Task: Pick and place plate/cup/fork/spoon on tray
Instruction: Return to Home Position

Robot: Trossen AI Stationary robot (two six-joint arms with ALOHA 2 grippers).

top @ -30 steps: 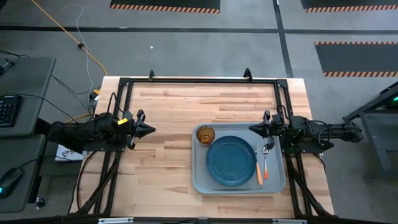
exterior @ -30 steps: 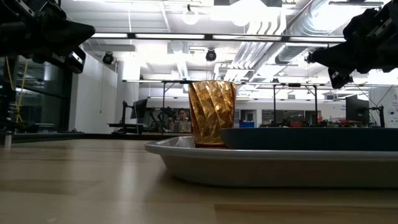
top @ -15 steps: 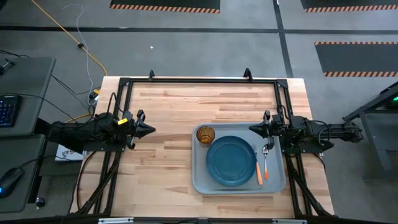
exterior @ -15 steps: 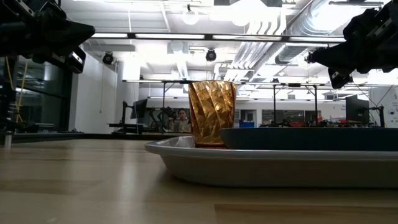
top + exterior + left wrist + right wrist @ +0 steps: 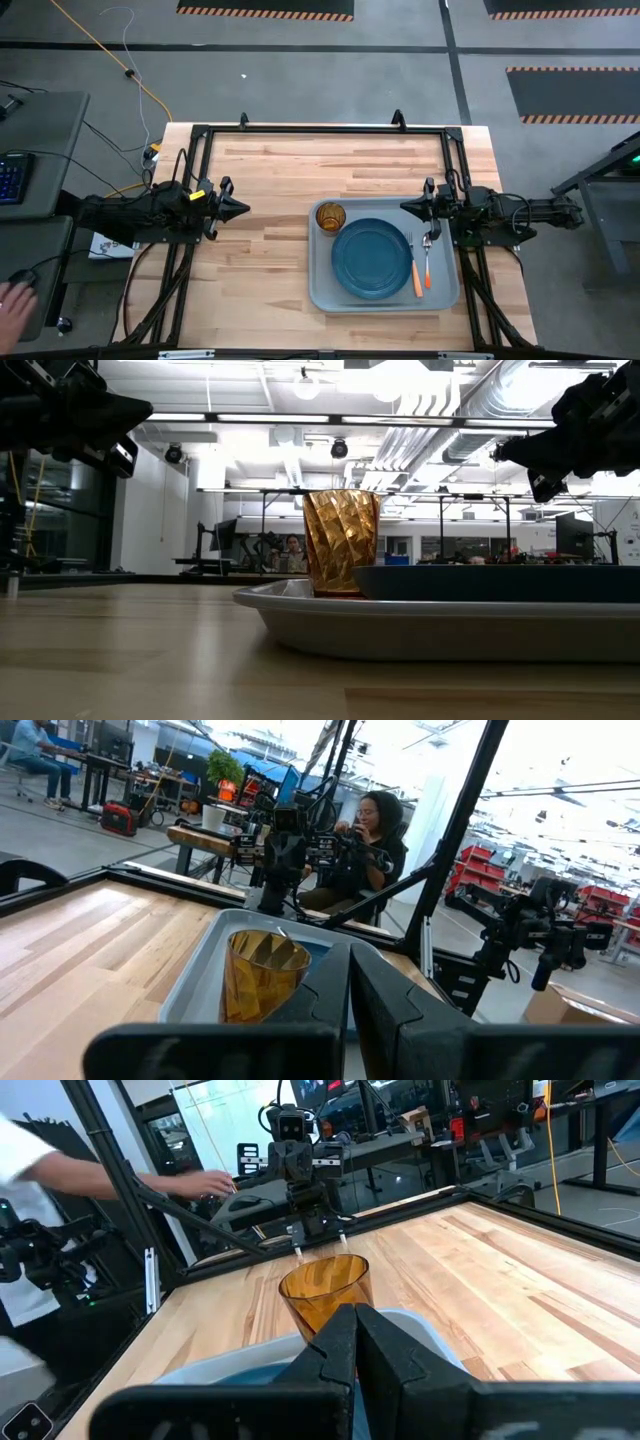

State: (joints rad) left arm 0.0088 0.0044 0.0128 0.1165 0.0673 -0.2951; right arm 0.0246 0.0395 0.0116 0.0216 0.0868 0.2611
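The right hand, closed and empty, hangs nearest the fork and spoon lying lengthwise on the tray; the left hand is closed too.

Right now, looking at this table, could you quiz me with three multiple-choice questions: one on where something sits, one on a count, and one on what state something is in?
1. Where is the cup?
A. On the bare table
B. In a corner of the tray
C. On the plate

2. How many utensils lie beside the plate?
A. None
B. Two
C. Four

3. What state is the right end effector in?
A. Shut and empty
B. Gripping the cup
C. Wide open

Answers:
1 B: the high view shows the cup in the tray's corner, next to the plate.
2 B: the fork and spoon lie side by side on the tray.
3 A: its fingers meet in the right wrist view, with nothing between them.
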